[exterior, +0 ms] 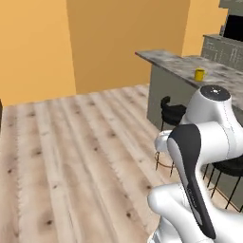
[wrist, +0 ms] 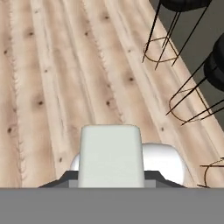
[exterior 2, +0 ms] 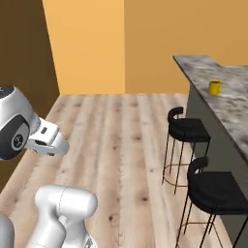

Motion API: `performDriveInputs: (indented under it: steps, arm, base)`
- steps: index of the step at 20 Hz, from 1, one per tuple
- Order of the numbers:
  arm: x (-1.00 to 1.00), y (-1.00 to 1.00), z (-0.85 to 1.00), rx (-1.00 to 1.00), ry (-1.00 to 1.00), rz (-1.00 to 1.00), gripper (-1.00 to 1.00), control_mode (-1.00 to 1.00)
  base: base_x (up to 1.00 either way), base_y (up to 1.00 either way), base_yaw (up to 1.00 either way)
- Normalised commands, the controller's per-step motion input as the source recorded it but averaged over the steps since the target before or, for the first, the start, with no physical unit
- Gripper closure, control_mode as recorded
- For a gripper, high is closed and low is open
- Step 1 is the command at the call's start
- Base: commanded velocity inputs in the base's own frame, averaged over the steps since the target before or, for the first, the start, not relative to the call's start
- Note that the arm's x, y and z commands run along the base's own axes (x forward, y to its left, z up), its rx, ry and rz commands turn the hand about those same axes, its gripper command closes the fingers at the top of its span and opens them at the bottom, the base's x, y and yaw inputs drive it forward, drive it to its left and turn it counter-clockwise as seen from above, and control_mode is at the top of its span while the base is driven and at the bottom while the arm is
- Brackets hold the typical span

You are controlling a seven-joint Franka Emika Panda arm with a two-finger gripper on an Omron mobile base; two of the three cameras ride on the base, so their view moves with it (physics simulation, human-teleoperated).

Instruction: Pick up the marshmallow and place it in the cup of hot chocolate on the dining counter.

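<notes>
Hand view: a white block, the marshmallow (wrist: 111,156), sits right at the bottom, where the gripper's (wrist: 111,181) finger tips come up. It hides the tips, and it looks held there between them. Below it is the pale wood floor (wrist: 65,78). The thin black legs of three stools (wrist: 175,48) stand on the right side.

In the left base view, the yellow cup of hot chocolate (exterior: 200,74) stands on the grey speckled dining counter (exterior: 175,61), near its front edge. The white arm (exterior: 204,142) bends low in front of the counter. A black stool (exterior: 172,114) stands between them.

In the right base view, the cup (exterior 2: 215,87) is on the counter top (exterior 2: 232,111) at the right, with two black stools (exterior 2: 189,130) beside the counter. The arm's end (exterior 2: 46,138) is far to the left over the floor, well apart from the cup.
</notes>
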Motion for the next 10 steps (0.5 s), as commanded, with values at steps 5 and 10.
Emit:
performDriveInputs:
  steps: [5, 10]
  arm:
    - [0.00, 0.00, 0.00, 0.00, 0.00, 0.00, 1.00, 1.00]
    - [0.00, 0.00, 0.00, 0.00, 0.00, 0.00, 1.00, 1.00]
  base:
    - [1.00, 0.67, -0.51]
    - [0.90, 0.92, -0.60]
